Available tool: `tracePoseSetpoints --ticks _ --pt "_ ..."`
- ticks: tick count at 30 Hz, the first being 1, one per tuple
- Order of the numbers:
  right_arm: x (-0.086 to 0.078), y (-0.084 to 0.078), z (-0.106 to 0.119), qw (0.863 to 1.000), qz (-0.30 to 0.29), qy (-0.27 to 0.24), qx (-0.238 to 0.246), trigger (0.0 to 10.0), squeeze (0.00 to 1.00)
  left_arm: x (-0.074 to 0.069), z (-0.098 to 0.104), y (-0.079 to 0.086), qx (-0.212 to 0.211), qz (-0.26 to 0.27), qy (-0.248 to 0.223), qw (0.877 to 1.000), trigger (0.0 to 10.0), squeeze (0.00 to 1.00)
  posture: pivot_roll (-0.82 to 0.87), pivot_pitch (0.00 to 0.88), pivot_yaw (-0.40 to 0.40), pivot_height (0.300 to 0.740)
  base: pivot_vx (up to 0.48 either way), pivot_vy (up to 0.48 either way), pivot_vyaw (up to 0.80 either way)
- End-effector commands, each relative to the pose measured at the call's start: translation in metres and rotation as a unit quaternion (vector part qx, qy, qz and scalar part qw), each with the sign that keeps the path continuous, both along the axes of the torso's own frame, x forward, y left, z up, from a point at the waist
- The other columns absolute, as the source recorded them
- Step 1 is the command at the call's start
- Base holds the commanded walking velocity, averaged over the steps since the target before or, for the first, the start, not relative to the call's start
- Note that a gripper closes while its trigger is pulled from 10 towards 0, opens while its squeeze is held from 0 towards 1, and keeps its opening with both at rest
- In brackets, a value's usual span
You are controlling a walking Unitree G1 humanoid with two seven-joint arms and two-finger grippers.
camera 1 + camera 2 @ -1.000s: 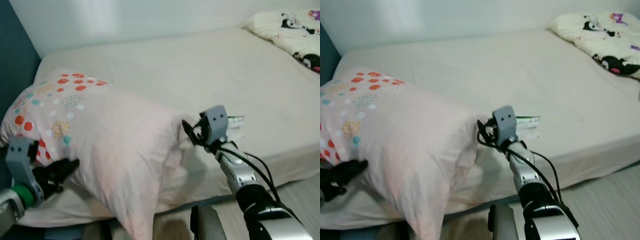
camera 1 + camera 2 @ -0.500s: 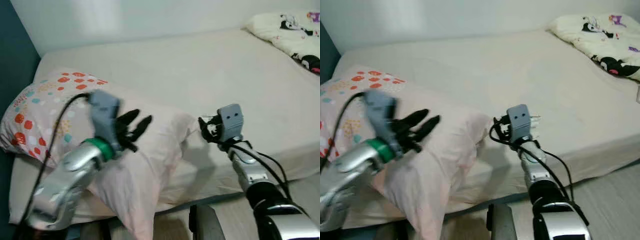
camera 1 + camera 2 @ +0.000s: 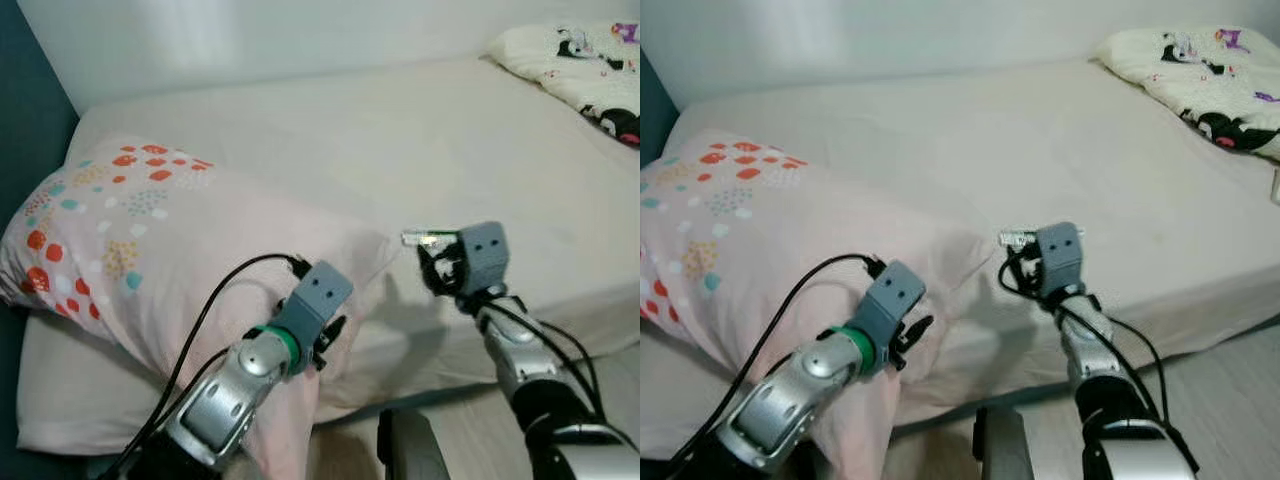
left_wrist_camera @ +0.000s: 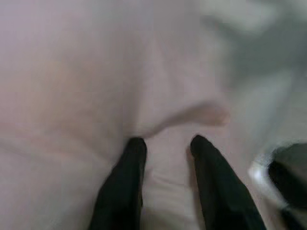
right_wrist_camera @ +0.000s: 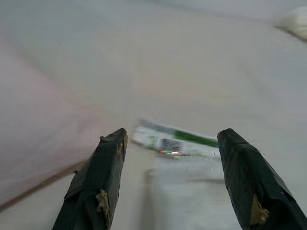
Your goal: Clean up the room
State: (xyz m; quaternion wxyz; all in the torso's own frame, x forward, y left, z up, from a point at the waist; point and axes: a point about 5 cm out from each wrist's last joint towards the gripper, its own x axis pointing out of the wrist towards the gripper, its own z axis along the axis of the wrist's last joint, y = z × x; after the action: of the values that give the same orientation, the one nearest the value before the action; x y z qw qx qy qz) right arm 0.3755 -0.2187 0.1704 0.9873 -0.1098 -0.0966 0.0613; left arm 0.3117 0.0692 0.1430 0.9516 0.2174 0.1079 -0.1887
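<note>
The left tool (image 4: 164, 158) presses against the pink pillow (image 3: 150, 250) near the bed's front edge, its black fingers (image 4: 127, 182) a little apart with a fold of the pillowcase between them; whether they grip it cannot be told. The pillow, dotted red and teal at one end, lies across the front left corner of the bed (image 3: 330, 140). The right tool (image 5: 170, 179) hovers above the bed's front edge, fingers spread wide, pointing at a green-and-white wrapper (image 5: 175, 141) lying on the sheet just beside the pillow's corner. A cartoon-print blanket (image 3: 1195, 70) sits at the far right corner.
</note>
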Motion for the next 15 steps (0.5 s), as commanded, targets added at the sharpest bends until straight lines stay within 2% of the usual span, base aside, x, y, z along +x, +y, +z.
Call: tracePoseSetpoints --ticks 1,2,3,5,6,8,10,12,13,15 --pt "-0.005 -0.004 -0.007 1.000 -0.004 0.004 0.006 10.0 0.00 0.002 -0.020 0.033 0.034 0.084 0.027 0.996 10.0 0.00 -0.08 0.139 0.097 0.515 0.000 0.000 0.00" --pt "-0.006 -0.005 -0.007 1.000 -0.004 0.003 0.005 10.0 0.00 0.002 -0.023 0.047 0.045 0.112 0.029 0.992 10.0 0.00 -0.08 0.139 0.097 0.515 0.000 0.000 0.00" --pt "-0.006 -0.005 -0.007 1.000 -0.004 0.003 0.005 10.0 0.00 0.002 -0.023 0.047 0.045 0.112 0.029 0.992 10.0 0.00 -0.08 0.139 0.097 0.515 0.000 0.000 0.00" --pt "-0.009 -0.004 -0.013 1.000 -0.002 0.006 0.005 10.0 0.00 -0.009 -0.037 0.084 0.092 0.151 0.042 0.983 10.0 0.00 -0.08 0.141 0.103 0.515 0.000 0.000 0.00" --pt "-0.009 -0.004 -0.013 1.000 -0.002 0.006 0.005 10.0 0.00 -0.009 -0.037 0.084 0.092 0.151 0.042 0.983 10.0 0.00 -0.08 0.141 0.103 0.515 0.000 0.000 0.00" --pt "-0.010 -0.001 -0.017 1.000 -0.001 0.010 0.006 10.0 0.00 -0.025 -0.053 0.129 0.154 0.202 0.061 0.965 10.0 0.00 -0.06 0.138 0.113 0.515 0.000 0.000 0.00" --pt "-0.010 -0.001 -0.017 1.000 -0.001 0.010 0.006 10.0 0.00 -0.025 -0.053 0.129 0.154 0.202 0.061 0.965 10.0 0.00 -0.06 0.138 0.113 0.515 0.000 0.000 0.00" --pt "-0.009 0.001 -0.017 1.000 0.001 0.011 0.008 10.0 0.00 -0.038 -0.062 0.166 0.200 0.249 0.071 0.945 10.0 0.00 -0.06 0.137 0.114 0.515 0.000 0.000 0.00" --pt "-0.009 0.001 -0.017 1.000 0.001 0.011 0.008 10.0 0.00 -0.038 -0.062 0.166 0.200 0.249 0.071 0.945 10.0 0.00 -0.06 0.137 0.114 0.515 0.000 0.000 0.00" --pt "-0.008 0.004 -0.016 1.000 0.003 0.010 0.011 10.0 0.00 -0.040 -0.054 0.208 0.243 0.328 0.038 0.912 10.0 0.00 -0.05 0.134 0.116 0.515 0.000 0.000 0.00"
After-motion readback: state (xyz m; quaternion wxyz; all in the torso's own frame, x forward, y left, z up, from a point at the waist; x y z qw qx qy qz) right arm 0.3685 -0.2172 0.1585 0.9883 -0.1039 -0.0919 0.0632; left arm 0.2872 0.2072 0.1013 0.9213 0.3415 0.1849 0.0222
